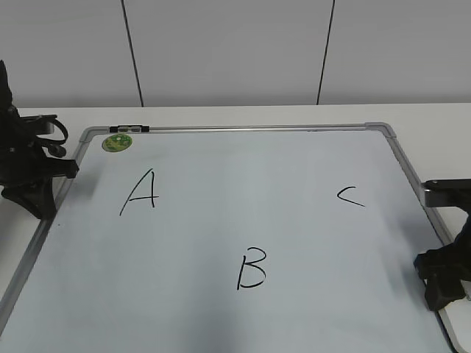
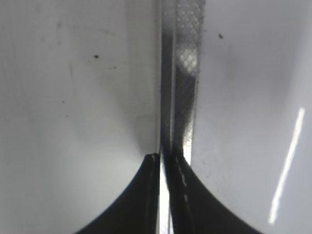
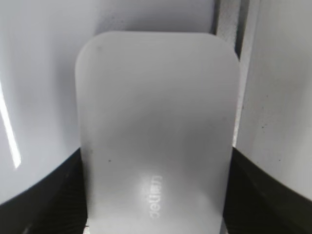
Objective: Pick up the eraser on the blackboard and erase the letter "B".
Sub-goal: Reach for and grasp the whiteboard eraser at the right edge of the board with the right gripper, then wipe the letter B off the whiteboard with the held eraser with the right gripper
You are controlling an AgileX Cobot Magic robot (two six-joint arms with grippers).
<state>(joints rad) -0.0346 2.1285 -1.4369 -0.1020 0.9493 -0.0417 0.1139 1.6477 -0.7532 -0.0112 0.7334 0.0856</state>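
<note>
The whiteboard (image 1: 221, 213) is a pale blue-white board with a grey frame, lying flat on the table. The black letter "B" (image 1: 251, 269) is at its lower middle. The white eraser (image 3: 156, 112) with small grey lettering fills the right wrist view. It lies at the board's right edge, over the frame. My right gripper (image 3: 156, 156) has a jaw pressed against each side of it, and in the exterior view it (image 1: 441, 288) sits at the board's lower right edge. My left gripper (image 2: 163, 158) is shut and empty over the board's left frame (image 2: 183, 97), far from the "B".
A black "A" (image 1: 141, 191) is at the upper left of the board and a black "C" (image 1: 350, 195) at the upper right. A round green sticker (image 1: 116, 143) sits in the top left corner. White table surrounds the board, with a wall behind.
</note>
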